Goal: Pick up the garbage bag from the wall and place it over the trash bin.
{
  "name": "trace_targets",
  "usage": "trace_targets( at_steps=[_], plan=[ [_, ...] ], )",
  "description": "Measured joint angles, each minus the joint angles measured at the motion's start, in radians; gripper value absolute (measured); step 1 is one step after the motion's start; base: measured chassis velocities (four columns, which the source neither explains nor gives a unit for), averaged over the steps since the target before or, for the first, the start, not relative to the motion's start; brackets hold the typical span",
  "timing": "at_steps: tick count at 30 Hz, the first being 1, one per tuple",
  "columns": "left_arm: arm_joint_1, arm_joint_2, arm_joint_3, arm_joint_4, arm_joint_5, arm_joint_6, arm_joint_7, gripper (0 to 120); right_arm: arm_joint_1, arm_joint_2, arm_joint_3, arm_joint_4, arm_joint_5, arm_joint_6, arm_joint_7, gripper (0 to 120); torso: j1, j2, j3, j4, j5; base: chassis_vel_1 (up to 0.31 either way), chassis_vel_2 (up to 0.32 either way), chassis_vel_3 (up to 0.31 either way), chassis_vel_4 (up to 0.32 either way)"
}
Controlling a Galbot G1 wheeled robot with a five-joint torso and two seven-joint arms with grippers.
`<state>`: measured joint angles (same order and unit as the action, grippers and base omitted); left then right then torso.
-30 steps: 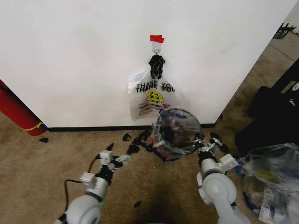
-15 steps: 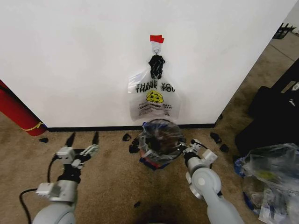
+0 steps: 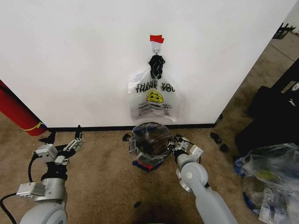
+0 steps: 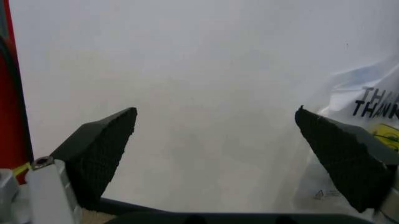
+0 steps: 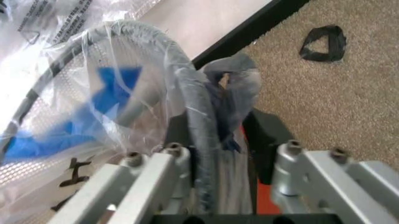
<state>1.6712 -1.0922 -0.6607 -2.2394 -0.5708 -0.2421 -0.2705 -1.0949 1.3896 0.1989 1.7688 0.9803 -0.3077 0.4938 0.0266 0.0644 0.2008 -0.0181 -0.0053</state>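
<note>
The right tool (image 3: 174, 145) is releasing the bin (image 3: 150, 140) rim, below a bag (image 3: 153, 95) hanging on the wall (image 3: 70, 56). The left tool (image 3: 64, 136), spread, hovers far left.

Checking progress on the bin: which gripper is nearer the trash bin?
Right. The right gripper is releasing the trash bin rim; the left gripper hangs open, well off to its left.

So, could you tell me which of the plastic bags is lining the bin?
The bag stretched over the bin rim, being released by the right gripper; the smiley bag hangs on the wall.
</note>
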Motion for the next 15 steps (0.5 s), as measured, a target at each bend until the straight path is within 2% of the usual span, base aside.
trace_targets(
  at_steps=[1, 2, 6, 8, 9, 12, 13, 15],
  plan=[
    [0.001, -0.001, 0.003, 0.0, 0.0, 0.0, 0.0, 100, -0.002, -0.001, 0.0, 0.003, 0.0, -0.001, 0.001, 30, 0.0, 0.0, 0.0, 0.0, 0.0, 0.0, 0.0, 0.0, 0.0],
    [0.001, -0.001, 0.003, 0.0, 0.0, 0.0, 0.0, 100, -0.002, -0.001, 0.0, 0.003, 0.0, -0.001, 0.001, 30, 0.0, 0.0, 0.0, 0.0, 0.0, 0.0, 0.0, 0.0, 0.0],
    [-0.004, -0.009, 0.027, -0.007, 0.005, 0.009, 0.0, 100, -0.021, -0.01, 0.007, 0.031, -0.003, -0.002, 0.0, 49, 0.0, 0.0, 0.0, 0.0, 0.0, 0.0, 0.0, 0.0, 0.0],
    [-0.005, -0.01, 0.028, -0.007, 0.006, 0.01, 0.0, 100, -0.022, -0.01, 0.007, 0.032, -0.004, -0.002, 0.0, 51, 0.0, 0.0, 0.0, 0.0, 0.0, 0.0, 0.0, 0.0, 0.0],
    [-0.005, -0.014, 0.038, -0.008, 0.009, 0.011, 0.0, 100, -0.032, -0.014, 0.01, 0.037, -0.009, -0.002, -0.008, 58, 0.0, 0.0, 0.0, -0.0001, 0.0, 0.0, 0.0, 0.0, 0.0],
    [-0.002, -0.02, 0.049, -0.009, 0.019, 0.011, 0.0, 100, -0.044, -0.016, 0.015, 0.047, -0.013, -0.002, -0.024, 69, 0.0, 0.0, 0.0, 0.0, 0.0, 0.0, 0.0, 0.0, 0.0],
    [-0.002, -0.02, 0.049, -0.009, 0.019, 0.011, 0.0, 100, -0.044, -0.016, 0.015, 0.047, -0.013, -0.002, -0.024, 69, 0.0, 0.0, 0.0, 0.0, 0.0, 0.0, 0.0, 0.0, 0.0],
    [0.002, -0.028, 0.055, -0.014, 0.025, 0.011, 0.0, 100, -0.053, -0.017, 0.016, 0.052, -0.025, -0.001, -0.038, 79, 0.0, 0.0, 0.0, 0.0, 0.0, 0.0, 0.0, 0.0, 0.0]
  ],
)
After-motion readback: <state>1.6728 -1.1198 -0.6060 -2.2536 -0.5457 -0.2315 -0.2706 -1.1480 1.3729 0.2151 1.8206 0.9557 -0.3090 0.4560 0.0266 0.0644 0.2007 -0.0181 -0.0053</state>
